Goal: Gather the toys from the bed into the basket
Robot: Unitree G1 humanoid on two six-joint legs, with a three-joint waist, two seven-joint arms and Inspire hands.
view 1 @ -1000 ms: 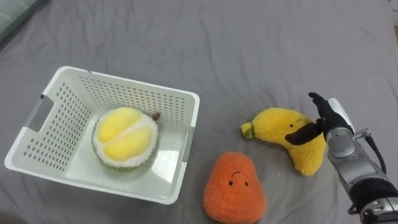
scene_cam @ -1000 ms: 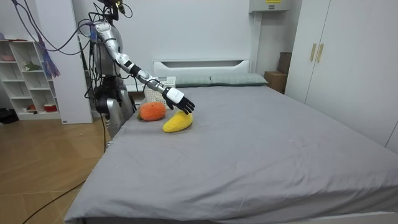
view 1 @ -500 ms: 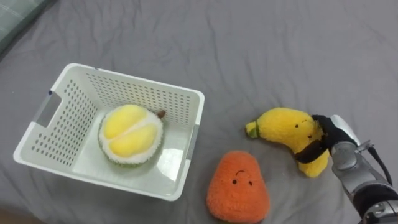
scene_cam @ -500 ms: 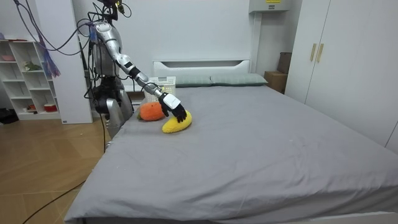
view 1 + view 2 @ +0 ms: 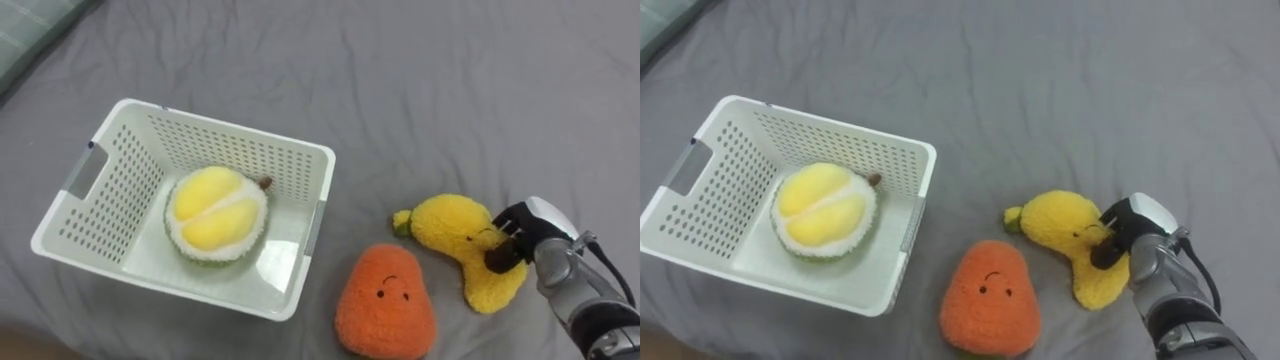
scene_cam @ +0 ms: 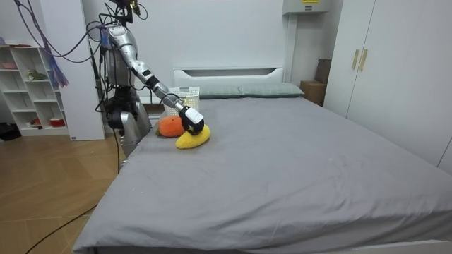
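Note:
A yellow plush banana lies on the grey bed. My right hand is shut on its right part, dark fingers curled into the plush. Just left of it sits an orange plush carrot with a small face. A plush durian rests inside the white perforated basket at the left.
A green-striped pillow corner shows at the top left. In the room view I stand at the bed's left side, near a white shelf unit; white wardrobes line the right wall.
My right hand went from open above the banana to curled round it, and pulled the banana nearer me and the carrot. The eye view shifted slightly.

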